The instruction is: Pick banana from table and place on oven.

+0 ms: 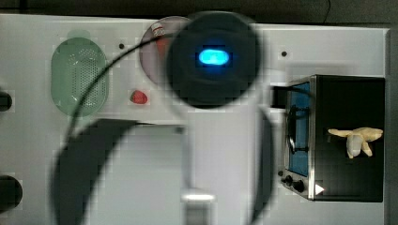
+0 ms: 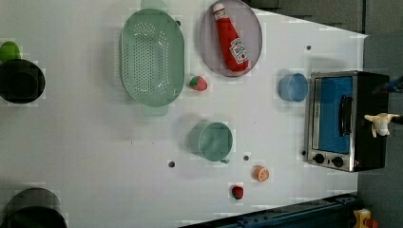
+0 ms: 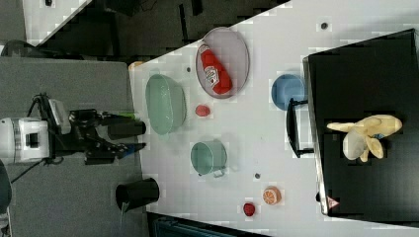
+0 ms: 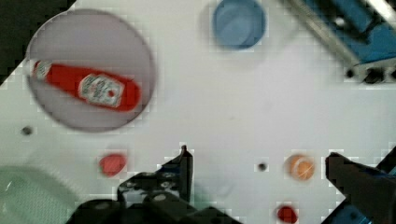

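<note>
The pale yellow banana (image 3: pixel 365 136) lies with splayed peel strips on the black top of the oven (image 3: pixel 365 74). It also shows on the oven (image 1: pixel 349 108) at the top view's right, banana (image 1: pixel 355 139), and at the left view's right edge, banana (image 2: pixel 380 122) on oven (image 2: pixel 342 121). My gripper (image 3: pixel 141 138) hangs far from it, at the right view's left, over the edge of the white table (image 3: pixel 276 163). It is open with nothing between its fingers (image 4: pixel 184 168). In the wrist view the gripper (image 4: pixel 266 182) looks down on the tabletop.
A red ketchup bottle (image 2: pixel 232 38) lies on a grey plate (image 2: pixel 209 42). A green colander (image 2: pixel 151 57), green pot (image 2: pixel 214 141), blue cup (image 2: pixel 293 87), strawberries (image 2: pixel 198 83), orange slice (image 2: pixel 260 174) and black cups (image 2: pixel 21 80) stand on the table. My arm (image 1: pixel 213 58) hides the top view's middle.
</note>
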Controlling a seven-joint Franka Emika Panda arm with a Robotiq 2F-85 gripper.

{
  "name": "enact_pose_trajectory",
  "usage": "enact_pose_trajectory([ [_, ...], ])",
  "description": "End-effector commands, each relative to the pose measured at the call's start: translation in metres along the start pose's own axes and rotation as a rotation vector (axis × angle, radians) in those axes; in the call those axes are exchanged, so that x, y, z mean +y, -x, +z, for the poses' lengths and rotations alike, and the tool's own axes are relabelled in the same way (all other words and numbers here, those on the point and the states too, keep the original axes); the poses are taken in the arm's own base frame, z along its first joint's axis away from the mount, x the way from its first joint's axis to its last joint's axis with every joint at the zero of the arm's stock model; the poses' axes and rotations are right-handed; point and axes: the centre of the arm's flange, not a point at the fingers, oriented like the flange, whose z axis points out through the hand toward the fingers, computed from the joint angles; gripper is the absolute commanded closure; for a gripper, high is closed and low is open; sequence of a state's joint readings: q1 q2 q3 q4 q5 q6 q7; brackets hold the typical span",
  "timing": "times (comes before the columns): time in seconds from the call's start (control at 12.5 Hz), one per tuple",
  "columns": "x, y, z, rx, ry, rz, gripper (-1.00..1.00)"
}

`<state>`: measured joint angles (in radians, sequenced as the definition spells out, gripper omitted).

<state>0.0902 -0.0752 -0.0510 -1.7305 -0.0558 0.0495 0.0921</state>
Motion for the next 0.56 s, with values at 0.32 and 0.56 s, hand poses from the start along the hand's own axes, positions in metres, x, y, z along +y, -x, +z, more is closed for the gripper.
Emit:
enact_pose_trajectory([
  [0.32, 0.0264, -0.0103, -0.0160, 0.013, -0.021, 0.190, -1.00],
  [0.56, 0.0252, -0.0097, -0.0153, 0.012, -0.020, 0.188, -1.00],
])
